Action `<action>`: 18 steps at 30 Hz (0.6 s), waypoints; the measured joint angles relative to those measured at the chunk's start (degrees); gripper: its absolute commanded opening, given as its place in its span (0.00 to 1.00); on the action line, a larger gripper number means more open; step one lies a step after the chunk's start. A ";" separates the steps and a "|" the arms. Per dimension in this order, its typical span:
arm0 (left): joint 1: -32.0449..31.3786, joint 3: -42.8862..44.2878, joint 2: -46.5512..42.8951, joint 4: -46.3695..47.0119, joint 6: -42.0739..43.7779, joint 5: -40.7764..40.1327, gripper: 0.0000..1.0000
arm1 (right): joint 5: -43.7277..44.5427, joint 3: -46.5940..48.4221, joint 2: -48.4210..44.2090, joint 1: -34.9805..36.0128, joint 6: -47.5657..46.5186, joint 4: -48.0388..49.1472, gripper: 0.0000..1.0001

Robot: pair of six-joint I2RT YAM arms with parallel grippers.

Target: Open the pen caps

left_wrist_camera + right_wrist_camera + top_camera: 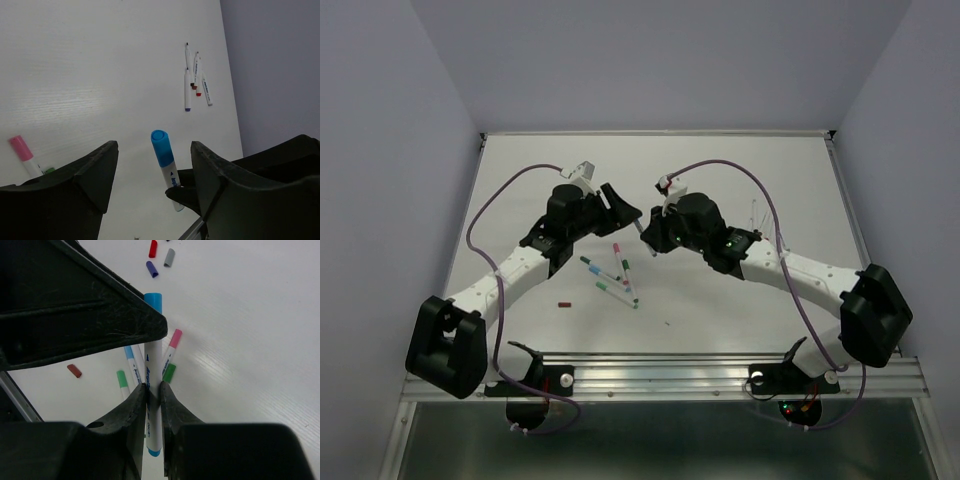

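Dark red cap [563,301]: lies loose and alone on the table [720,310], between the left arm's forearm and the cluster of pens.
Left gripper [154,150]: jaws spread wide, 1 finger on each side of the blue cap with a gap on both sides. It grips nothing.
Capped pens [612,289]: 5 lie flat in a loose cluster on the table between the 2 arms, on the near side of both grippers. The right wrist view shows 4 of their caps on: 1 pink cap [175,338], 2 green, 1 light blue.
Blue cap [161,146]: seated on one end of the held pen, lifted off the table, between the left gripper's fingers and touching neither.
Held pen [152,365]: white barrel with blue print, roughly level, its capped end toward the left gripper.
Right gripper [153,390]: closed tight on the held pen's barrel, well back from the cap, a finger pressed against each side.
Red cap [153,248], grey cap [170,257], purple cap [152,269]: loose on the table, near one another, beyond the held pen's capped end in the right wrist view.
Uncapped pens [189,90]: several white barrels lie close together far off near the table's edge by the wall, seen in the left wrist view.
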 measured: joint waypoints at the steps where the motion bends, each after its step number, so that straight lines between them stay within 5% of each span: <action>1: -0.15 0.04 0.26 0.39 -0.15 0.00 0.59 | -0.22 0.00 -0.13 0.00 -0.09 0.00 0.01; 9: -1.01 0.24 1.38 2.16 -1.53 0.26 0.26 | -1.25 0.00 -0.98 0.00 -0.31 -0.02 0.01; 13: -1.64 1.09 1.40 3.26 -2.32 0.33 0.00 | -1.62 0.00 -0.98 0.00 -0.31 0.02 0.01; 18: -1.75 1.14 1.40 3.23 -2.32 0.17 0.00 | -2.80 -0.33 -1.05 -0.20 -0.57 0.42 0.01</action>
